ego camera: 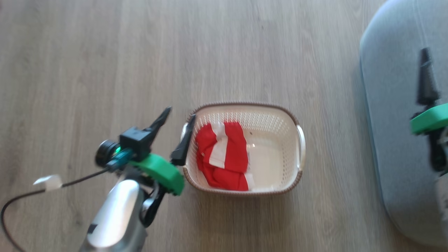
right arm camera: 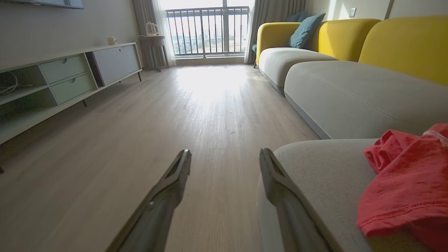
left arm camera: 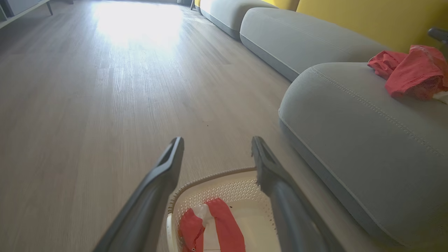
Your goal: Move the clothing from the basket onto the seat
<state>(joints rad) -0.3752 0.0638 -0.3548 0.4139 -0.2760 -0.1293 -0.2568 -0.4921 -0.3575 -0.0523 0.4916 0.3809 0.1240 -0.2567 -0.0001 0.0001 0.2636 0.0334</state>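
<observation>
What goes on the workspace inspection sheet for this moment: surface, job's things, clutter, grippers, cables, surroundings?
Surface: pale wood-plank floor.
Job's things: small cream perforated plastic basket holds a red-and-white banded garment; plain red fabric garment lies on large grey upholstered seat cushion.
Clutter: nothing seen.
Grippers: left gripper open, empty, fingers at basket's left end; right gripper open, empty, at seat's edge.
Cables: black cable with white tag trails over floor behind left gripper.
Surroundings: yellow-backed sofa, pale low cabinet, balcony window.

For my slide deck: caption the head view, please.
Open left gripper beside the cream perforated plastic basket holding a red-and-white fabric garment; grey fabric-upholstered seat cushion at right.
</observation>
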